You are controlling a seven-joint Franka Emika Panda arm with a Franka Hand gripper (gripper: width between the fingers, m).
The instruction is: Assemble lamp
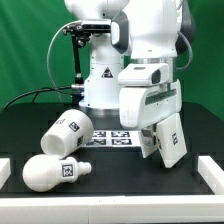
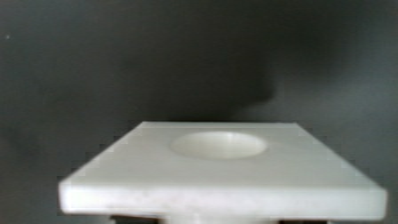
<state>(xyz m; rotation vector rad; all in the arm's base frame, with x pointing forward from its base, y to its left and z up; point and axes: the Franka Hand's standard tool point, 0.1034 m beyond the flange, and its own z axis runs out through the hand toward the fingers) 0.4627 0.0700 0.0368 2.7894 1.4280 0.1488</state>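
My gripper [image 1: 152, 132] is shut on the flat square lamp base [image 1: 168, 140] at the exterior view's right and holds it tilted on edge, its lower corner close to the black table. In the wrist view the base [image 2: 222, 165] fills the lower half, with its round socket [image 2: 219, 146] facing up. Only a little of my gripper [image 2: 222, 216] shows below it. The rounded bulb [image 1: 55, 172] lies on its side at the front left. The tapered shade [image 1: 65, 132] lies on its side just behind the bulb.
The marker board [image 1: 110, 137] lies flat in the middle of the table, in front of the robot's pedestal [image 1: 100, 85]. White ledges stand at the front left [image 1: 12, 170] and front right [image 1: 208, 170]. A green wall lies behind.
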